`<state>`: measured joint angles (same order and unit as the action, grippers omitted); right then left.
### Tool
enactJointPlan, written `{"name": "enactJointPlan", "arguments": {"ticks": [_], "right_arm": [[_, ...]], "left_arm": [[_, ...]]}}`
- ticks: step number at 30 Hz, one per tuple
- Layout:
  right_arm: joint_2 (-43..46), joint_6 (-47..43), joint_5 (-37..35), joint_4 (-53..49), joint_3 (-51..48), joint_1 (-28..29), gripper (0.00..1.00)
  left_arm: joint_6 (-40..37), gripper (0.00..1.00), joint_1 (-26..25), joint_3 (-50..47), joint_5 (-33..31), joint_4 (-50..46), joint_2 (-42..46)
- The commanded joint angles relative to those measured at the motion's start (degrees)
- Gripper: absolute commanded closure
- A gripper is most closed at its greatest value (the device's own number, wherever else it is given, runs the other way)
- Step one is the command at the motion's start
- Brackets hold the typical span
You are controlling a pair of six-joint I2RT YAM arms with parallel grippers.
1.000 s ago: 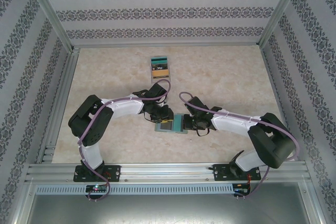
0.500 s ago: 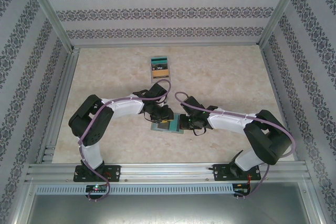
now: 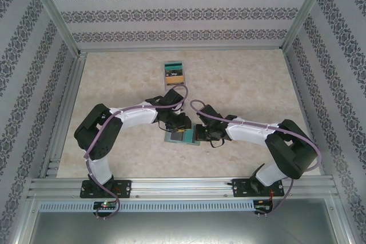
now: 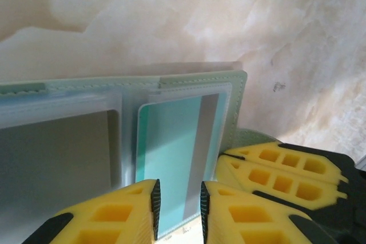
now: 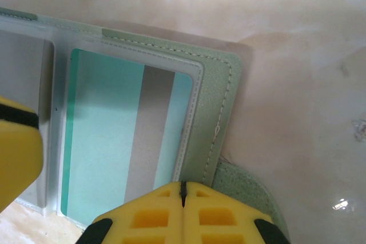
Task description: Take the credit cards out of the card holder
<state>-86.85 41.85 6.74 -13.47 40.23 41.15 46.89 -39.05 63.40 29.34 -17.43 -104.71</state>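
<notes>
The card holder [image 3: 182, 138] lies open on the table between my two grippers, its grey-green rim [image 4: 200, 78] and stitched edge [image 5: 220, 101] in plain sight. A teal credit card with a grey stripe [image 4: 166, 152] [image 5: 103, 124] sits in its right clear pocket. My left gripper [image 4: 178, 210] [image 3: 178, 127] hovers over that card's lower edge, its jaws a narrow gap apart with nothing pinched between them. My right gripper [image 5: 184, 187] [image 3: 200, 132] is shut, its tips resting on the holder's right edge by the small tab. Other credit cards [image 3: 174, 73] lie stacked farther back on the table.
The right gripper's yellow fingers [image 4: 274, 170] crowd in just right of the left gripper. Aluminium rails [image 3: 63, 112] and patterned walls enclose the marble-look table [image 3: 246, 78]. The pocket left of the teal card [image 4: 57, 158] looks grey.
My right gripper has slid left onto the holder's right edge, covering part of the panel. The left gripper has stayed over the holder, its gap unchanged.
</notes>
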Motion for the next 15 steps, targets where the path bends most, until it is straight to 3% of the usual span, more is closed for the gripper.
{"name": "enactJointPlan", "arguments": {"ticks": [1,15], "right_arm": [[-1.1,0.0,-0.1,-0.4,0.6,0.8,0.98],[-2.8,-0.2,0.3,-0.3,2.1,1.5,0.98]], "left_arm": [[-1.3,0.73,-0.8,1.4,-2.0,-4.9,-1.8],[-2.3,0.73,-1.0,1.6,-1.8,-5.5,-3.6]]}}
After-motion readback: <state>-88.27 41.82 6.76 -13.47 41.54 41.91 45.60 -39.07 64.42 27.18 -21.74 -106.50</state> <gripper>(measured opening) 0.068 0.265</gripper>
